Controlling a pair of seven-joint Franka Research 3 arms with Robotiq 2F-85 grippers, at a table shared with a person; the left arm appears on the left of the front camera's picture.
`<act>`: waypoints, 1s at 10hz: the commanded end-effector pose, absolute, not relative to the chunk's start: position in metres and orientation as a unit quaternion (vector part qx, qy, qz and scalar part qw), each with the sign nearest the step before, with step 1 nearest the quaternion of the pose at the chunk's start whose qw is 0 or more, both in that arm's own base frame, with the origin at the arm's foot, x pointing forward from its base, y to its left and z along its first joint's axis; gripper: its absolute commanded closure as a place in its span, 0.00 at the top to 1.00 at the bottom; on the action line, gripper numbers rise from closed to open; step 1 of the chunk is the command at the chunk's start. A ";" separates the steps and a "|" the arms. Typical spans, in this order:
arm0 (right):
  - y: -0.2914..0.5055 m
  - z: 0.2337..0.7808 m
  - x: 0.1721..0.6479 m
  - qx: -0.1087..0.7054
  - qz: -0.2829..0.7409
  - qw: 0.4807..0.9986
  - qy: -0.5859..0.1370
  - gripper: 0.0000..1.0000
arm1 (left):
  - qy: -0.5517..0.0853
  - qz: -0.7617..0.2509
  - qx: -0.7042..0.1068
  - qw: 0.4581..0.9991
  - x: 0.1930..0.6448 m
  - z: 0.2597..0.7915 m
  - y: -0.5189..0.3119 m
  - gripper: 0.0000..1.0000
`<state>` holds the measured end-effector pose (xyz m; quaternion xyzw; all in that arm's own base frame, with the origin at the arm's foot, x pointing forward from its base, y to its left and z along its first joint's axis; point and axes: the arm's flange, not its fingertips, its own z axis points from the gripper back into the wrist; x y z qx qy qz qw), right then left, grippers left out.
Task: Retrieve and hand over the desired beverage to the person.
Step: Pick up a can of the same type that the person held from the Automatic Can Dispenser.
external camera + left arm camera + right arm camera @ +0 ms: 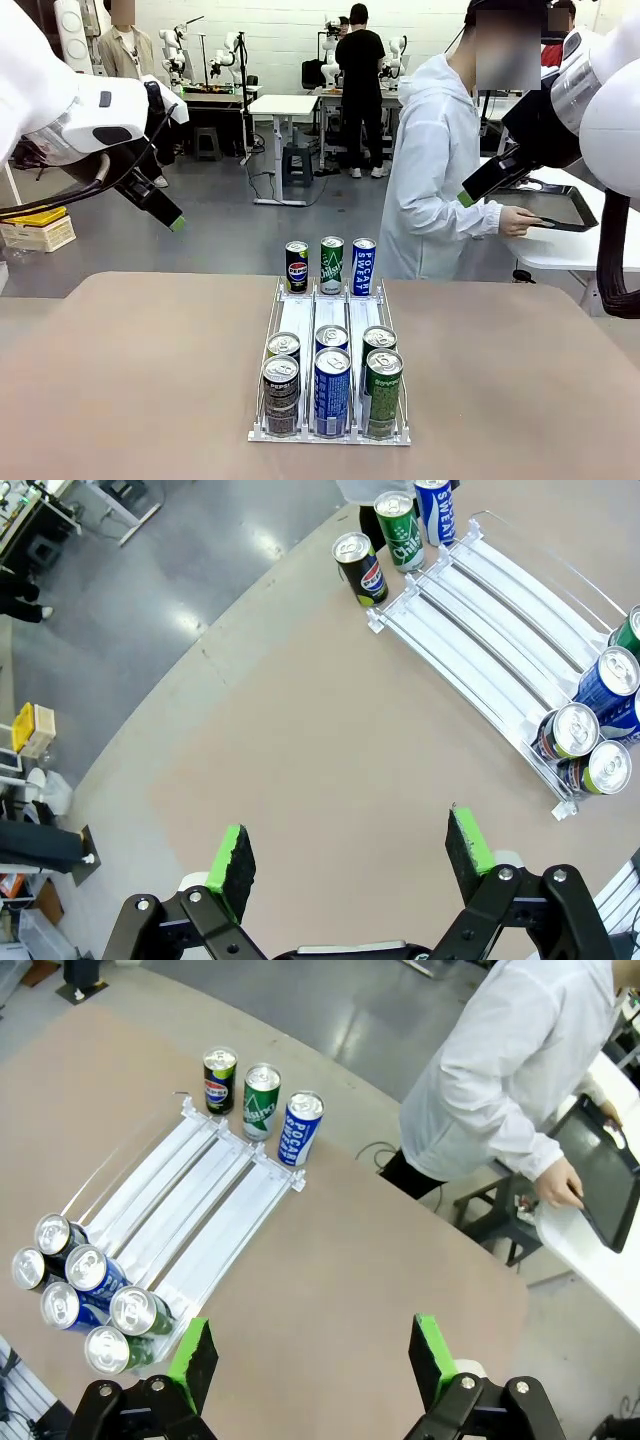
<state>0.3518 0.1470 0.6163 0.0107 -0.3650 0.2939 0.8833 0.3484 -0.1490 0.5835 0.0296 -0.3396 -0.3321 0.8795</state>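
A white can rack (330, 322) lies in the middle of the brown table. At its far end stand a black Pepsi can (296, 266), a green can (332, 265) and a blue Pocari Sweat can (363, 266). Several cans (331, 385) crowd its near end. The person (438, 170) in the white hooded jacket stands beyond the table, turned to the right, one hand on a black tray (556, 205). My left gripper (172, 218) hangs high at the left, open and holding nothing (350, 852). My right gripper (470, 195) is high at the right, open and holding nothing (313, 1357).
A white side table (575, 250) at the far right carries the tray. Bare tabletop (130, 370) spreads on both sides of the rack. A yellow box (38, 228) sits on the floor far left. Other people and workbenches stand far behind.
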 end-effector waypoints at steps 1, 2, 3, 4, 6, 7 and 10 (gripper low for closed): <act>0.120 0.622 0.339 0.059 0.299 0.881 -0.361 1.00 | -0.285 -0.408 -0.104 0.861 0.330 0.607 -0.122 1.00; 0.090 0.632 0.329 0.112 0.318 0.884 -0.323 1.00 | -0.249 -0.436 -0.185 0.845 0.316 0.628 -0.089 1.00; 0.061 0.640 0.328 0.144 0.313 0.884 -0.315 1.00 | -0.261 -0.420 -0.210 0.843 0.311 0.641 -0.058 1.00; 0.030 0.646 0.330 0.171 0.286 0.887 -0.320 1.00 | -0.277 -0.396 -0.223 0.847 0.307 0.645 -0.029 1.00; -0.023 0.650 0.328 0.224 0.249 0.888 -0.316 1.00 | -0.299 -0.330 -0.245 0.861 0.299 0.645 0.028 1.00; -0.044 0.652 0.329 0.242 0.225 0.888 -0.321 1.00 | -0.311 -0.308 -0.259 0.861 0.294 0.642 0.054 1.00; -0.094 0.644 0.323 0.306 0.212 0.865 -0.336 1.00 | -0.341 -0.228 -0.285 0.866 0.304 0.639 0.087 1.00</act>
